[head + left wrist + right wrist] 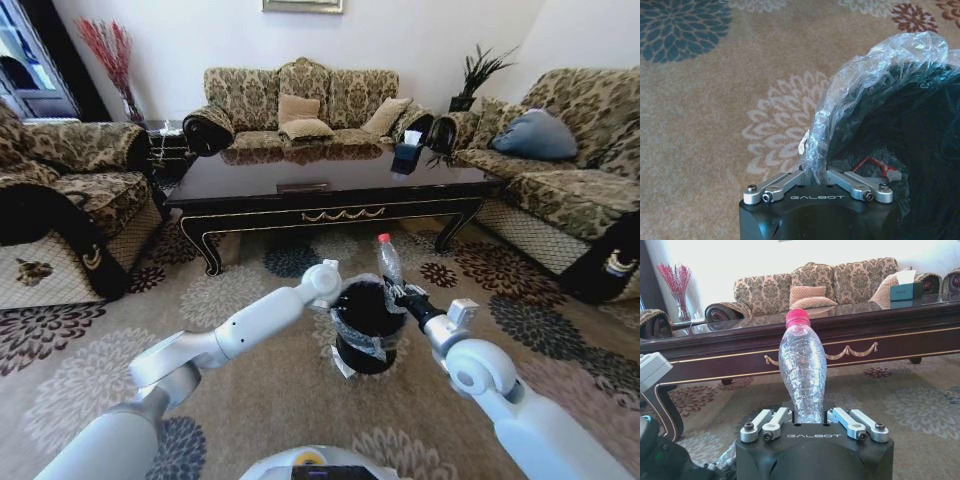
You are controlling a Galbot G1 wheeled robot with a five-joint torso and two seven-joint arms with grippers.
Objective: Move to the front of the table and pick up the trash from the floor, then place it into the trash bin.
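Note:
The black trash bin (366, 352) with its clear liner (875, 75) stands on the carpet in front of the dark table (330, 180). My left gripper (816, 172) is at the bin's near-left rim, shut on the ruffled liner edge. My right gripper (807, 415) is shut on the base of a clear plastic bottle (802, 370) with a red cap. It holds the bottle (389, 262) upright just above the bin's right rim. Something red (872, 165) lies inside the bin. A white paper piece (344, 366) lies at the bin's foot.
A three-seat sofa (300, 100) stands behind the table, with armchairs at the left (70, 190) and right (570, 170). A teal tissue box (405, 155) sits on the table's right end. Flowered carpet (250, 290) spreads around the bin.

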